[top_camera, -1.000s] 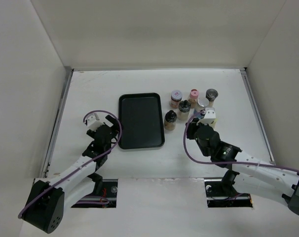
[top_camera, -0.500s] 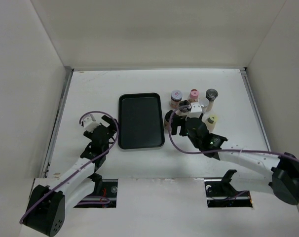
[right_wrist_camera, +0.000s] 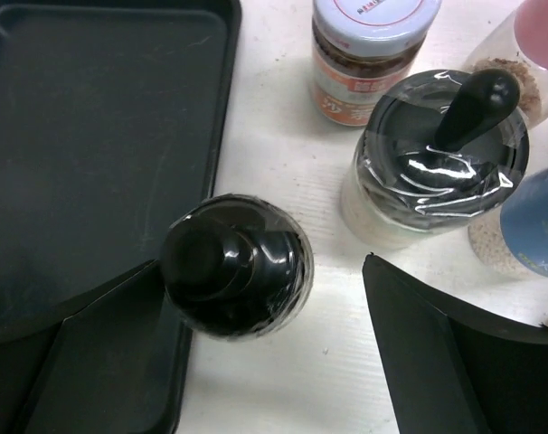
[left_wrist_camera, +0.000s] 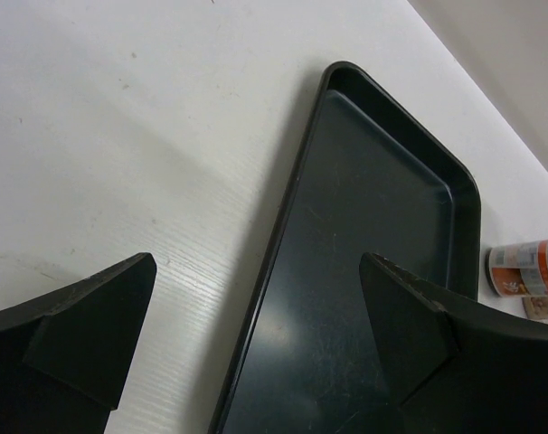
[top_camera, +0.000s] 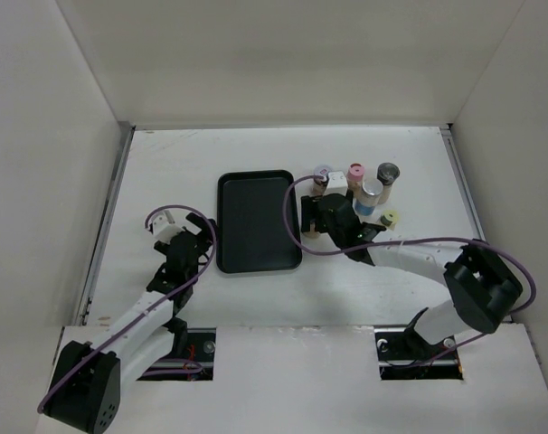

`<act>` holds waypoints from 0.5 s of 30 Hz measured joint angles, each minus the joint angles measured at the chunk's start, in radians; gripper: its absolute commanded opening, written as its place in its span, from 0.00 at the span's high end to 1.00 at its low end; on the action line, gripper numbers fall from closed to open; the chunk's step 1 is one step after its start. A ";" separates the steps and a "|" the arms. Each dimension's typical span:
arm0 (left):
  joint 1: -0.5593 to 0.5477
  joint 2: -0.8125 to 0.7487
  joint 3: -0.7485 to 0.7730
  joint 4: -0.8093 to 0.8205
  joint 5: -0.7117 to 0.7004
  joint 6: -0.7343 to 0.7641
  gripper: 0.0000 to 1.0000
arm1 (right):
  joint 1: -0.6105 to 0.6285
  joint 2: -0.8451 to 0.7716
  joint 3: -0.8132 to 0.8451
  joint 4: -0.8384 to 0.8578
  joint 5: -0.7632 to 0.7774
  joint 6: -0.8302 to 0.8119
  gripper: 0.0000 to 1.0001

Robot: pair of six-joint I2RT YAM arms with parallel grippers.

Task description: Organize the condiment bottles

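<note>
**Right end effector (right_wrist_camera: 260, 264) open around black-capped bottle (right_wrist_camera: 231, 265)**

Its fingers are spread wide on either side of the bottle, which stands on the desk (right_wrist_camera: 274, 181) just beside the tray (right_wrist_camera: 93, 136). The left end effector (left_wrist_camera: 256, 262) hangs open and empty over the tray's edge.

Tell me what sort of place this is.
Probably a robotics lab test booth, not a kitchen: plain white walls box in a white table, the left arm and right arm are mounted at its near edge, and a black tray and condiment bottles are set out.
</note>
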 measured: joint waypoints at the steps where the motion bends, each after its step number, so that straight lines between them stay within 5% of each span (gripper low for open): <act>1: 0.002 0.005 0.000 0.002 0.005 -0.001 0.00 | -0.007 0.012 0.005 0.002 -0.004 0.000 0.08; 5: 0.007 0.020 0.000 0.010 0.021 -0.006 0.00 | -0.012 0.047 0.020 0.005 -0.005 -0.003 0.15; 11: 0.015 0.045 0.000 0.022 0.046 -0.013 0.00 | -0.012 0.067 0.046 0.011 0.003 -0.021 0.44; 15: 0.023 0.053 0.000 0.035 0.060 -0.018 0.00 | -0.005 0.057 0.047 0.000 0.022 -0.033 0.49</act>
